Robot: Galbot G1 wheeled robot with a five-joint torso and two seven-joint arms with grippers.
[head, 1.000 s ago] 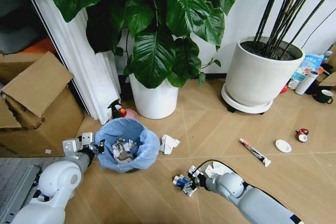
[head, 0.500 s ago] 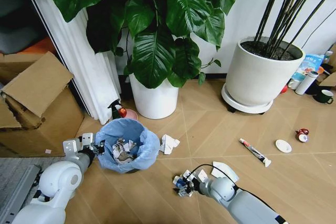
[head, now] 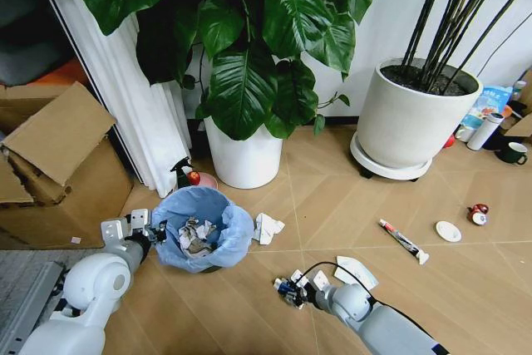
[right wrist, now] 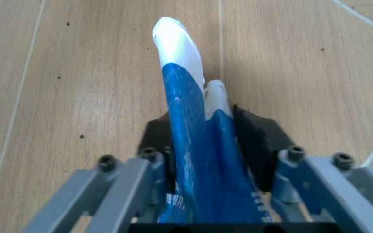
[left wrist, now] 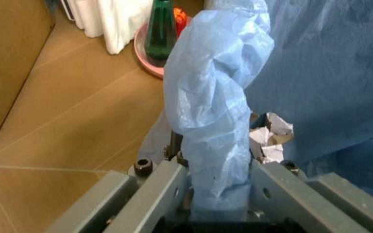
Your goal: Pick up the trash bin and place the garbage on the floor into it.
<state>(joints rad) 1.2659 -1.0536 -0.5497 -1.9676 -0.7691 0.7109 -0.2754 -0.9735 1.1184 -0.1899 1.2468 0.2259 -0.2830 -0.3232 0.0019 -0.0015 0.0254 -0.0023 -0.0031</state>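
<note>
Trash bin (head: 202, 239), lined with a light-blue bag, stands on the floor (head: 332, 197) directly beside our left gripper (head: 155, 233), which we have clamped on the folded-over bag at the bin's rim. From our left wrist camera the bag (left wrist: 213, 111) rises as a bunched column between the two fingers, with crumpled paper wads (left wrist: 267, 138) just beyond them inside the bin. Our right gripper (head: 288, 289) sits low over the floor, ahead of the bin and well apart from it, and we are closing it on the blue-white wrapper (right wrist: 196, 141). From the right wrist camera the wrapper stands up between the fingers, its white tip farthest from the gripper. Between the right gripper and the bin lies a crumpled white paper wad (head: 266, 227). On the far side of the right gripper from the bin lie a thin tube (head: 403, 241), a small white disc (head: 448, 231) and a red-capped bottle (head: 477, 214).
</note>
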